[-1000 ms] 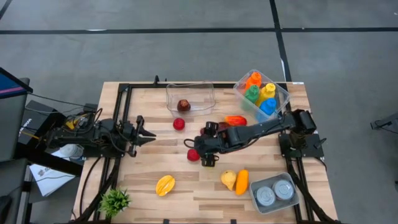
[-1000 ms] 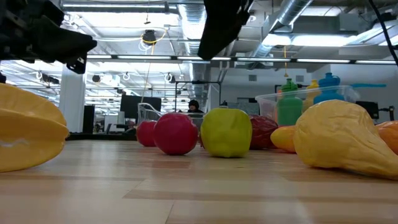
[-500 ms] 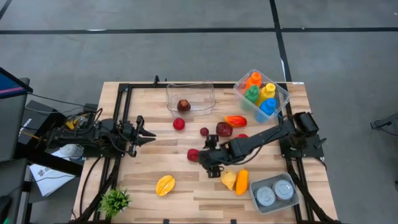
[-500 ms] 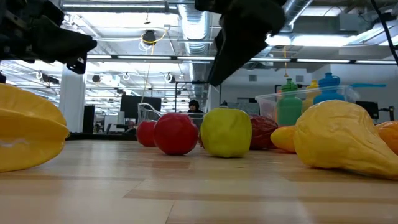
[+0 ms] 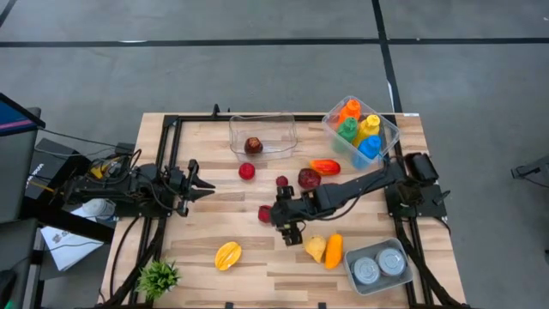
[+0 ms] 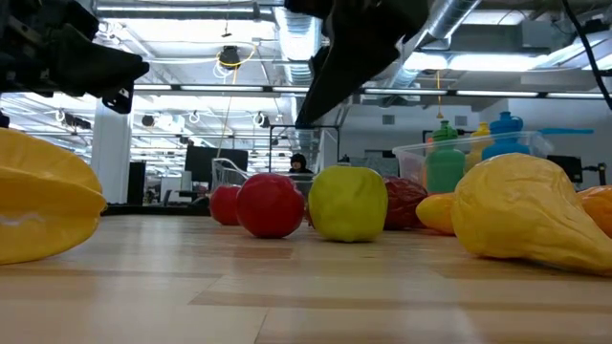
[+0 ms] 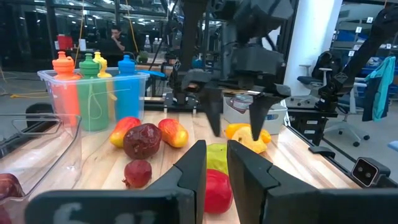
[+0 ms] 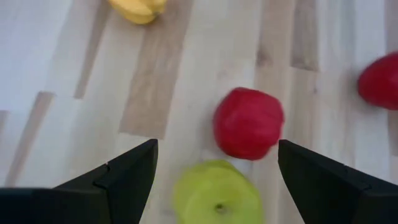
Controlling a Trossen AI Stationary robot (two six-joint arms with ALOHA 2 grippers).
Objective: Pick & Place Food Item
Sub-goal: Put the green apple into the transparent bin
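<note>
A green apple (image 8: 217, 191) and a red apple (image 8: 249, 123) rest side by side on the wooden table (image 5: 197, 223). My right gripper (image 8: 216, 146) hangs open above the green apple, slanting down, one finger to each side and clear of it. In the low view the green apple (image 6: 349, 203) sits well below that gripper (image 6: 354, 48). From the high view the gripper (image 5: 287, 221) hides the green apple, and the red apple (image 5: 265, 214) shows beside it. My left gripper (image 5: 199, 184) waits level at the table's left, fingers almost together, holding nothing.
A clear tub (image 5: 262, 135) at the far edge holds a dark red fruit. More fruit lies around: a star fruit (image 5: 227, 255), a yellow pear (image 5: 316, 248), an orange piece (image 5: 334, 250), a red pepper (image 5: 325, 166). A bottle bin (image 5: 361, 129) and a can tray (image 5: 377, 266) stand at the right.
My right gripper has moved toward the table's near edge and sunk, tipping further downward, so it now hangs over the green apple. Its fingers stay wide apart. The fruit has not moved.
</note>
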